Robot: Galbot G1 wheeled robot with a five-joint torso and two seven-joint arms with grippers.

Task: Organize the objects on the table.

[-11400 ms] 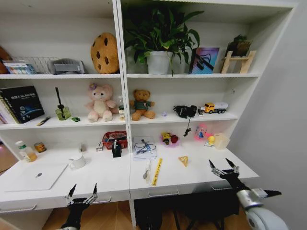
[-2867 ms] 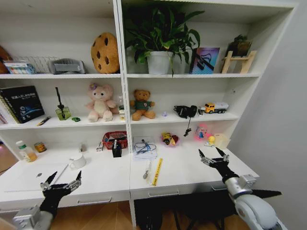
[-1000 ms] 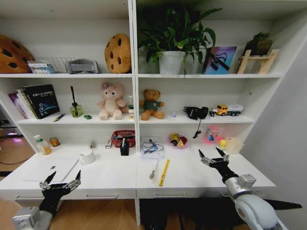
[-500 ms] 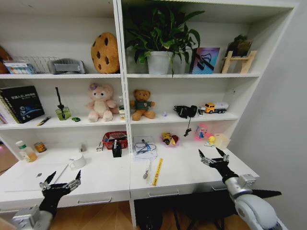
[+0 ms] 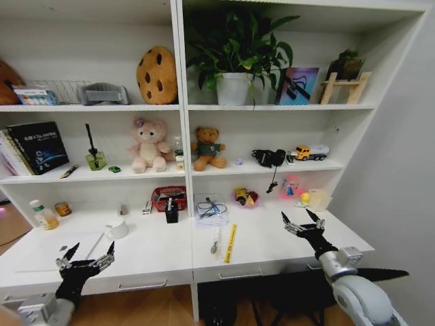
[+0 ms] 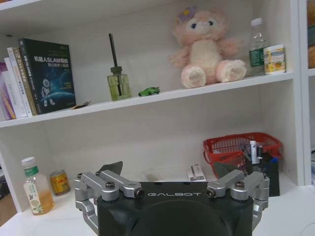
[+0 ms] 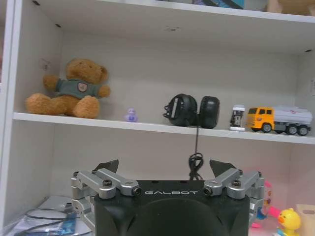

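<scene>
White table (image 5: 156, 255) bears a yellow ruler (image 5: 230, 243) lying front-to-back.

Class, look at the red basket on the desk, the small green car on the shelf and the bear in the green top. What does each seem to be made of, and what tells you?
Red basket: probably plastic, an openwork mesh wall with a smooth rim. Small green car: looks like glossy plastic or painted metal; too small to tell which. Bear: plush fabric, fuzzy brown pile, soft rounded limbs.
</scene>
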